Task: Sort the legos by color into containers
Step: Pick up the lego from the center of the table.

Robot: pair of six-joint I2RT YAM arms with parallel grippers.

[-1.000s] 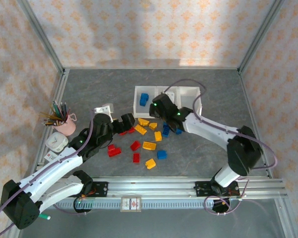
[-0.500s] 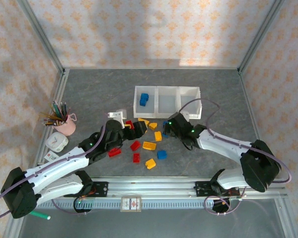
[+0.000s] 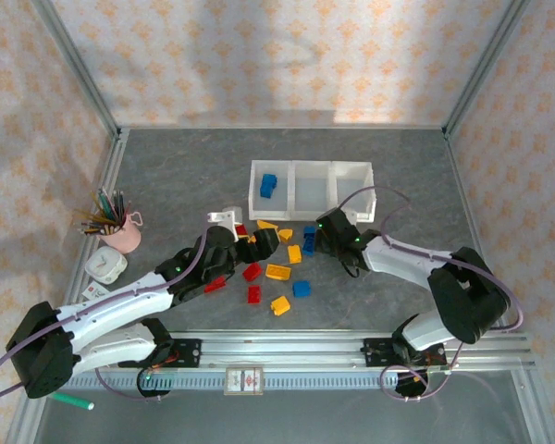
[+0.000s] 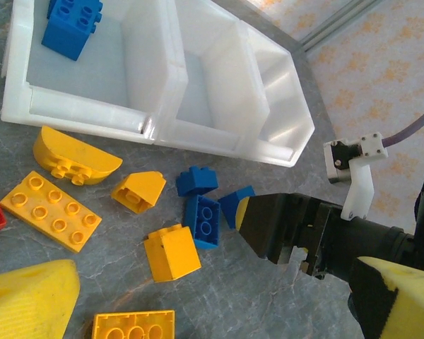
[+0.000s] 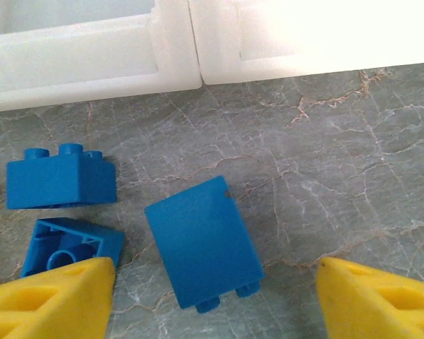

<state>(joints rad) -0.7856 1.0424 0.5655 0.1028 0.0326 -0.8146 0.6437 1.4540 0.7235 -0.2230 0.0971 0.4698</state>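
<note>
Ideally the right pincer, fingers spread wide, should lower straight onto the tipped blue brick lying between them on the surface and close across its flat sides, missing its blue neighbours.

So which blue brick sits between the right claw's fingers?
The tipped blue brick showing a smooth face, straddled by the open right gripper. The other two lie beside it: a studs-up brick and an overturned brick.
</note>
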